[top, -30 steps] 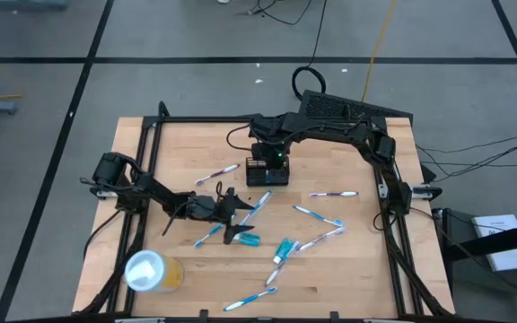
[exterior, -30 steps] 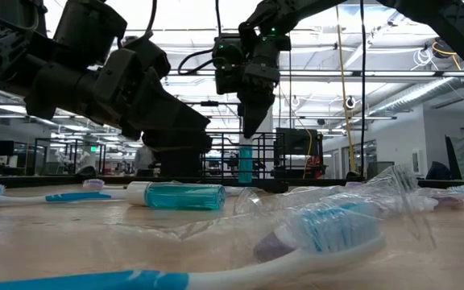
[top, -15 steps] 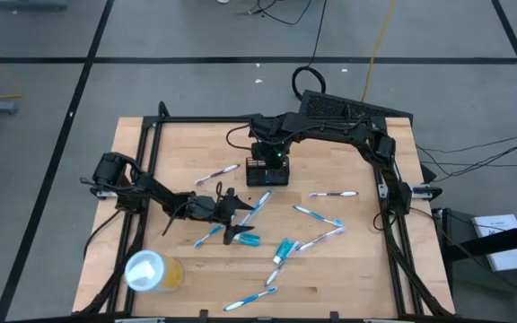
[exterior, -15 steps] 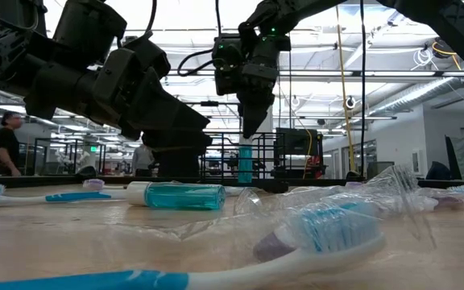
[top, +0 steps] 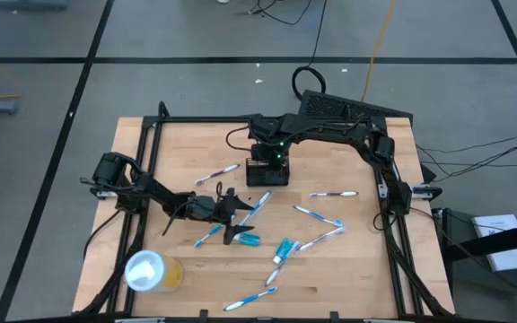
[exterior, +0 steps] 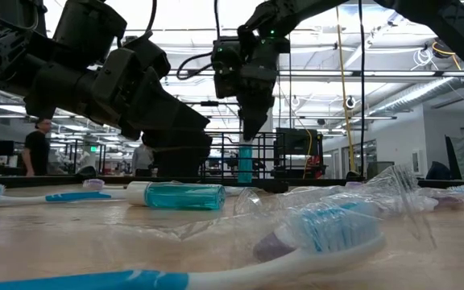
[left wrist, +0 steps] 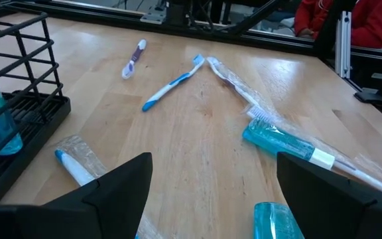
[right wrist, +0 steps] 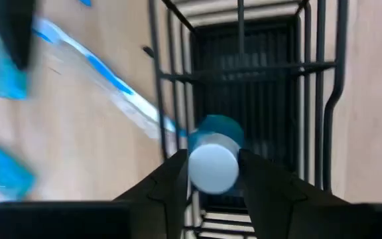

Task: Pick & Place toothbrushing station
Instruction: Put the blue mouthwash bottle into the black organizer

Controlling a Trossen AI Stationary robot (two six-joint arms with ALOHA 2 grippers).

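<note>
The toothbrushing station (top: 267,173), a black wire holder, stands on the table's far middle; it also shows in the low view (exterior: 274,165) and both wrist views (right wrist: 264,99) (left wrist: 25,113). A blue tube with a white end (right wrist: 212,166) stands upright in one compartment. My right gripper (top: 273,159) hangs over it, pointing down, fingers parted to either side of the white end; in the low view its tips (exterior: 251,133) stand just above the tube (exterior: 245,165). My left gripper (top: 232,218) waits open and low near the table's middle (left wrist: 211,199), holding nothing.
Several toothbrushes (top: 333,194) (top: 218,173) (top: 249,299) and teal tubes (top: 245,238) (top: 283,249) lie scattered on the wood. A yellow cup with a white lid (top: 151,269) stands near the front left. A black frame (top: 142,135) edges the table. People move in the room behind.
My right gripper's fingers have spread a little over the blue tube, which stays upright in the holder. Both arms have kept their places.
</note>
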